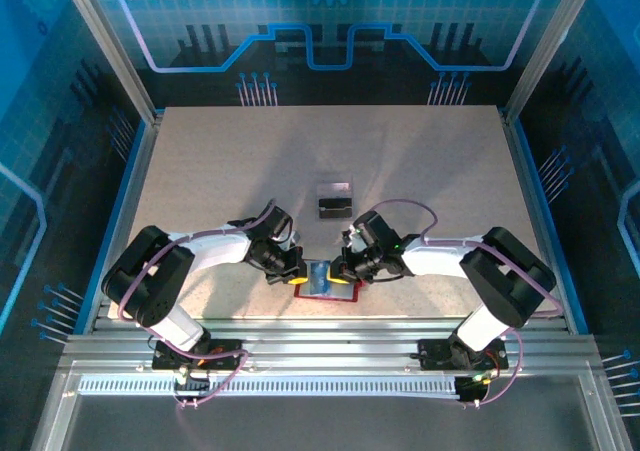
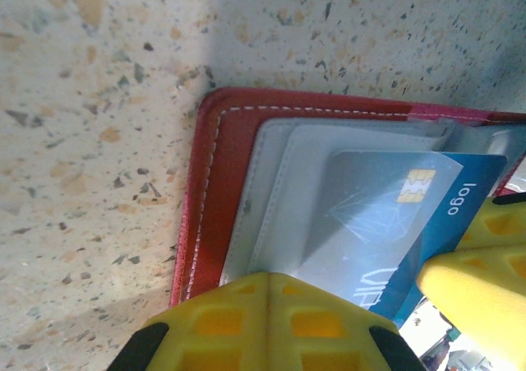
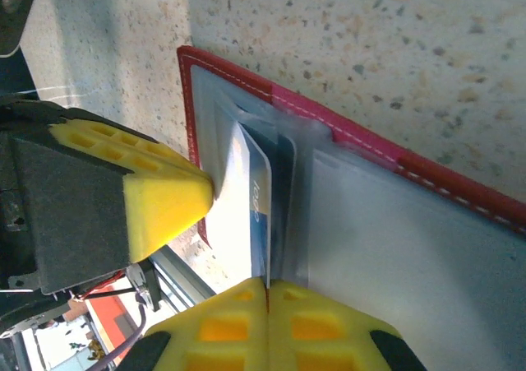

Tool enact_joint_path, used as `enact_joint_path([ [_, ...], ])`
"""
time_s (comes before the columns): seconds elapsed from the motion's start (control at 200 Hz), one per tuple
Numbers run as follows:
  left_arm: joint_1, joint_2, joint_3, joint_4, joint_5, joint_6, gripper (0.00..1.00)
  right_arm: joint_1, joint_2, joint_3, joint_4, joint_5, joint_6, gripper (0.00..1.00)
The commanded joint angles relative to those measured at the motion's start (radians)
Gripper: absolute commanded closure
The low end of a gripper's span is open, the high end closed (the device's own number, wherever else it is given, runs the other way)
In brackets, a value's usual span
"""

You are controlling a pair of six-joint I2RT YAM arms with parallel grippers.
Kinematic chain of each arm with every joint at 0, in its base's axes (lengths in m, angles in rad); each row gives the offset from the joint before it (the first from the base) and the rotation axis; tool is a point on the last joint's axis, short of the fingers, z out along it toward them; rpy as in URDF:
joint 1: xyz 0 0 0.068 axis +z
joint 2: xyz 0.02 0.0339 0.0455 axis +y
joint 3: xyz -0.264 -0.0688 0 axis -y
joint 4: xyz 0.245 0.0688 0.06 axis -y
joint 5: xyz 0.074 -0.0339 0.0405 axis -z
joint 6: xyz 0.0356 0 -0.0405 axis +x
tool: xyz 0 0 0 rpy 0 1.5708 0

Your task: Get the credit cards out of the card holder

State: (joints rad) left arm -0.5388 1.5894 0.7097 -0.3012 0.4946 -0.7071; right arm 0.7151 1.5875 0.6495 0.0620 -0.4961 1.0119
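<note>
The dark-red card holder point(image 1: 324, 297) lies open near the table's front edge, its pale grey pockets facing up point(image 2: 215, 182) point(image 3: 371, 146). A blue-and-white credit card point(image 2: 386, 215) point(image 3: 251, 197) sticks partway out of a pocket. My right gripper point(image 1: 346, 271) point(image 3: 267, 285) is shut, with that card's edge pinched between its yellow fingertips. My left gripper point(image 1: 297, 277) point(image 2: 267, 282) is shut with nothing in it, its tips pressing down on the holder's grey pocket. A grey-and-black case sits on the table beyond the holder.
Both arms reach in toward the holder from either side, their fingers close together over it. The metal rail point(image 1: 320, 356) runs just in front of the holder. Speckled tabletop point(image 1: 330, 141) stretches beyond the grey-and-black case.
</note>
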Motion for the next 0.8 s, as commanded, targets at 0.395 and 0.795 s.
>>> enact_joint_path([
  [0.395,-0.004,-0.004,-0.045,-0.076,-0.043,-0.017,0.97,-0.033,-0.097,0.043,-0.268,0.085,-0.113,0.97],
  [0.795,-0.003,-0.043,-0.064,-0.073,-0.043,-0.033,0.97,-0.031,-0.104,0.093,-0.360,0.109,-0.156,0.97],
])
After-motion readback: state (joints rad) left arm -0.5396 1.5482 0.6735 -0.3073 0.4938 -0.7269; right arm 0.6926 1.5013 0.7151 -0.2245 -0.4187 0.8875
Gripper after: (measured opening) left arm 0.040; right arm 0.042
